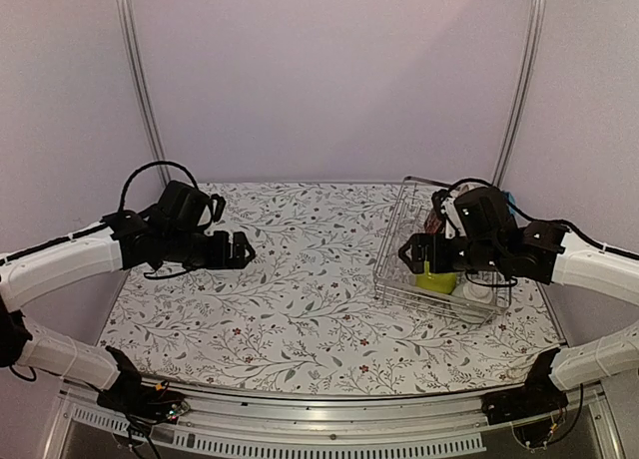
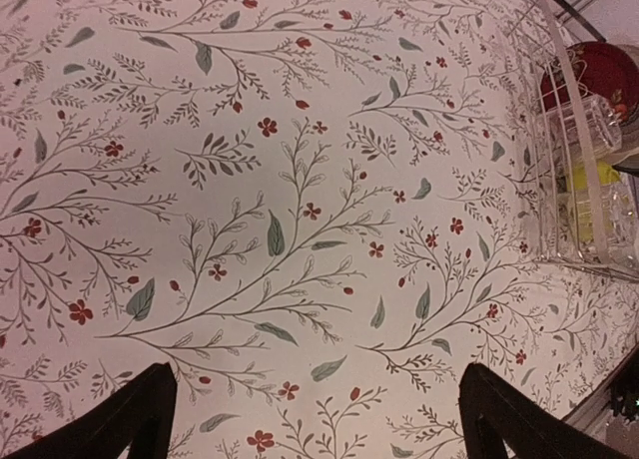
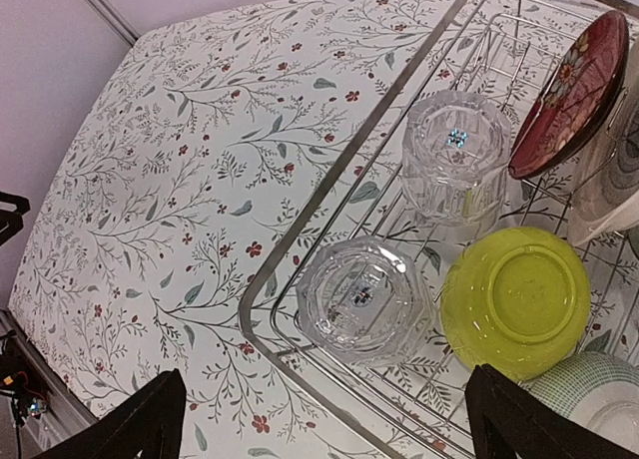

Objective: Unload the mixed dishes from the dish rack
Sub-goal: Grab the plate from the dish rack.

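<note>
The right gripper point(image 3: 329, 434) is hovering wide open and empty above the dish rack point(image 1: 399, 229) at the bench's point(image 1: 280, 309) right, its wire rim crossing before upturned glasses point(image 3: 364, 299) and a lime-green bowl point(image 3: 514, 299). The left gripper point(image 2: 319, 429) is hanging open, empty.

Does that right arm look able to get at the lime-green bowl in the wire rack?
Probably yes. The right pincer hangs open above the dish rack, and the lime-green bowl lies upside down with nothing over it. A clear glass sits close beside it.

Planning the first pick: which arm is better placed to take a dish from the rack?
Right, probably. The right gripper hangs open over the dish rack; the left gripper is far from it.
</note>
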`<state>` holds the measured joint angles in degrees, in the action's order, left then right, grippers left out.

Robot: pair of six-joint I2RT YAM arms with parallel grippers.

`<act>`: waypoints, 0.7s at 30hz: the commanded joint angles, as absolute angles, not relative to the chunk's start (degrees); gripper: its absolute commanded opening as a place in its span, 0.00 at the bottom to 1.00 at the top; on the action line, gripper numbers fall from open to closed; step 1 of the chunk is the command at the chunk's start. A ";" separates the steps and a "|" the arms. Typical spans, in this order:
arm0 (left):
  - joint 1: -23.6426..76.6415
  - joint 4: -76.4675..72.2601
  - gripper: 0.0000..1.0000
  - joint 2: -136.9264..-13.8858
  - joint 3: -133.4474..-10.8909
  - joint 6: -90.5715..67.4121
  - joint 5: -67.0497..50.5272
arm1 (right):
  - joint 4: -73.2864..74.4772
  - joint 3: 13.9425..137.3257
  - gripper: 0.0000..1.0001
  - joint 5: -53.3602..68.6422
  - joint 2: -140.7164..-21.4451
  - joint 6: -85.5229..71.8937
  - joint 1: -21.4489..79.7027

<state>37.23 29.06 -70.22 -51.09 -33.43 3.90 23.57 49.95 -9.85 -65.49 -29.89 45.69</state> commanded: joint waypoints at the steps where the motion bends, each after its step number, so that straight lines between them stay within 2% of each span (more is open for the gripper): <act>1: 37.79 27.60 1.00 -69.25 -54.21 -32.50 6.44 | 28.53 56.90 0.99 -7.88 -68.80 -27.15 45.47; 7: 37.88 29.61 1.00 -68.51 -55.60 -32.95 10.79 | 32.97 64.84 0.99 -10.03 -72.88 -24.64 45.48; 14: 37.88 30.45 0.99 -66.89 -55.46 -33.13 13.91 | 47.08 80.27 0.99 -20.65 -79.45 -22.65 44.54; 17: 37.88 30.80 1.00 -66.75 -55.63 -33.29 13.98 | 50.34 83.49 0.99 -21.36 -80.48 -23.34 40.86; 21: 37.88 30.71 1.00 -66.28 -55.66 -33.70 14.26 | 54.12 83.25 0.99 -21.19 -76.56 -25.35 29.24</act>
<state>37.23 29.58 -67.37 -54.41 -33.17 13.02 46.46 82.78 -18.13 -79.75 -23.79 37.26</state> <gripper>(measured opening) 0.995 0.988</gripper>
